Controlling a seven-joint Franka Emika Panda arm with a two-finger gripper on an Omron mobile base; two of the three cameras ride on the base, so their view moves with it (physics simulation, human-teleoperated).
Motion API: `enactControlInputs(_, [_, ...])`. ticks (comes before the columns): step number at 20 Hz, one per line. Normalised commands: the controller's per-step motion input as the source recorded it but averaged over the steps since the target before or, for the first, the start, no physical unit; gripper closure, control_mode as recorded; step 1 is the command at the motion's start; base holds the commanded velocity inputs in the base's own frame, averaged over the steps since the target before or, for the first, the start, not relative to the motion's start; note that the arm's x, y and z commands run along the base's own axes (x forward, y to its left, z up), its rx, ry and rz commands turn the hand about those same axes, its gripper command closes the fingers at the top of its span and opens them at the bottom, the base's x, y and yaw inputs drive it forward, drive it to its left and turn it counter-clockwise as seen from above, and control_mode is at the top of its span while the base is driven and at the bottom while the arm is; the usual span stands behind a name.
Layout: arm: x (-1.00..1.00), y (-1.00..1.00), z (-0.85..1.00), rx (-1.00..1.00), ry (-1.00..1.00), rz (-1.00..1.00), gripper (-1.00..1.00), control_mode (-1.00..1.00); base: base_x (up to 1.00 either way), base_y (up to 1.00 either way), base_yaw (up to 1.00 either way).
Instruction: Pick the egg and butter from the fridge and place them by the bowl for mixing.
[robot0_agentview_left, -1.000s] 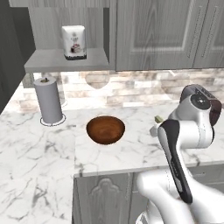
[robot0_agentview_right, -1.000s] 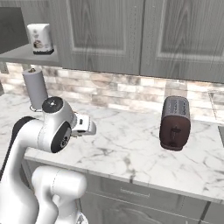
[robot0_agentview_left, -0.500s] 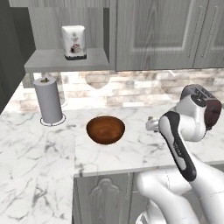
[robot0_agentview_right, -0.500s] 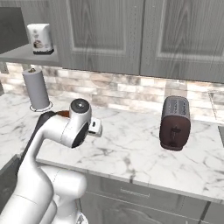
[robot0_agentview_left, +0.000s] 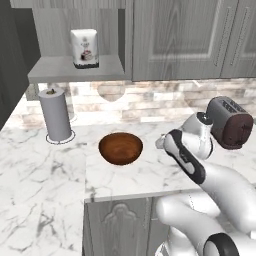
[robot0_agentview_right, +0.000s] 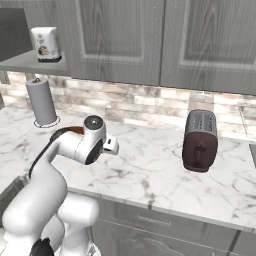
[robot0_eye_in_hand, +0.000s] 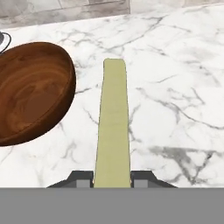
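My hand is squeezed shut on the butter; the yellow stick points to 12 o'clock over the white table; the brown bowl sits just beside it, at 9 o'clock.

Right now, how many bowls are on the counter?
1: the bowl sits on the marble counter, between the paper towel roll and the toaster. Others could be hidden behind the arm.
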Motion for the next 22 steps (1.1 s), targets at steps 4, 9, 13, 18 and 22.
enactControlInputs(4, [0.49,0.03,-0.41,-0.01,0.04,-0.05,1.00,-1.00,0.00,0.00,0.00])
enactControlInputs(9, [0.49,0.04,-0.34,0.00,0.03,-0.02,1.00,-1.00,0.00,0.00,0.00])
enactControlInputs(13, [0.38,0.00,-0.24,0.01,0.11,-0.02,1.00,-1.00,0.00,0.00,0.00])
enactControlInputs(18, [0.28,0.02,-0.23,0.04,0.10,-0.02,1.00,-1.00,0.00,0.00,0.00])
enactControlInputs(22, [0.27,0.05,-0.17,0.08,0.09,0.00,1.00,-1.00,0.00,0.00,0.00])
